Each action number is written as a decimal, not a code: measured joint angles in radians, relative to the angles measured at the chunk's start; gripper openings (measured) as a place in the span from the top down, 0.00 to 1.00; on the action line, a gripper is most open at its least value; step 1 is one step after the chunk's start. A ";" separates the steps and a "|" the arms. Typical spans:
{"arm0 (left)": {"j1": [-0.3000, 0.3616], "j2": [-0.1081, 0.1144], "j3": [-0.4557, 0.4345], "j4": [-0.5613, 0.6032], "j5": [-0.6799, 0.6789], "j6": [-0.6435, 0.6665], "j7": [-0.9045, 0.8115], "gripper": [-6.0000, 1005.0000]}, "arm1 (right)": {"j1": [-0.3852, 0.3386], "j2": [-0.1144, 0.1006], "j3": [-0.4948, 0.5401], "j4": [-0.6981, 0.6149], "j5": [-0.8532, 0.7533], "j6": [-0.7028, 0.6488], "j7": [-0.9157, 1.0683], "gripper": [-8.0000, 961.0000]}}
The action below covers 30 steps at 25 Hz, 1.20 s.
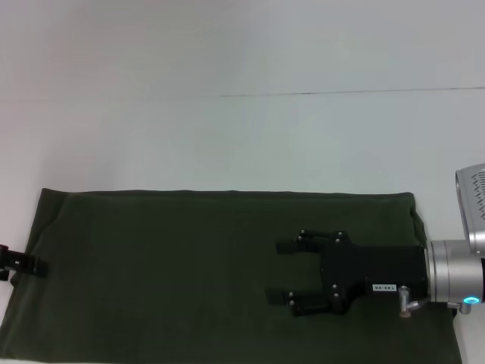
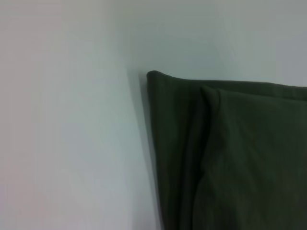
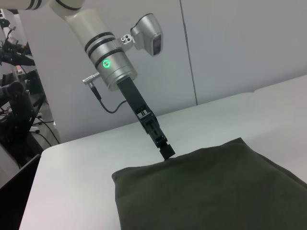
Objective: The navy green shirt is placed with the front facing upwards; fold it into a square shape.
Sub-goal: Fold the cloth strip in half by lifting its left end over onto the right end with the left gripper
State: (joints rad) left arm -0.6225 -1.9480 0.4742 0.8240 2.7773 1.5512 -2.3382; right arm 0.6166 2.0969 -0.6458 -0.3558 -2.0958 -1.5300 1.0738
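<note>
The navy green shirt (image 1: 182,288) lies on the white table as a long folded rectangle, plain dark cloth facing up, with no lettering showing. My right gripper (image 1: 279,271) hovers open over the shirt's right half, its black fingers pointing left. My left gripper (image 1: 23,264) sits at the shirt's left edge, mostly out of frame. In the right wrist view the left gripper (image 3: 166,151) comes down onto the far edge of the shirt (image 3: 206,191). The left wrist view shows a layered corner of the shirt (image 2: 240,158).
The white table (image 1: 227,136) stretches beyond the shirt, with a thin seam line across the far side. In the right wrist view, dark equipment and cables (image 3: 17,96) stand past the table's far end.
</note>
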 joint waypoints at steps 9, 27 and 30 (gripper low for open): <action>0.000 -0.003 0.011 -0.012 0.001 -0.009 -0.001 0.15 | 0.000 0.000 0.000 0.000 -0.002 0.003 0.000 0.08; -0.014 0.004 0.008 -0.061 -0.006 0.006 -0.004 0.15 | 0.000 -0.002 -0.003 0.004 -0.004 0.002 0.012 0.08; -0.020 0.005 0.009 -0.075 -0.007 0.014 -0.008 0.15 | 0.000 -0.002 -0.011 0.004 -0.004 0.002 0.012 0.08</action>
State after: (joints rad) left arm -0.6427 -1.9432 0.4836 0.7490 2.7702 1.5652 -2.3466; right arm 0.6166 2.0953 -0.6563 -0.3521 -2.1000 -1.5279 1.0861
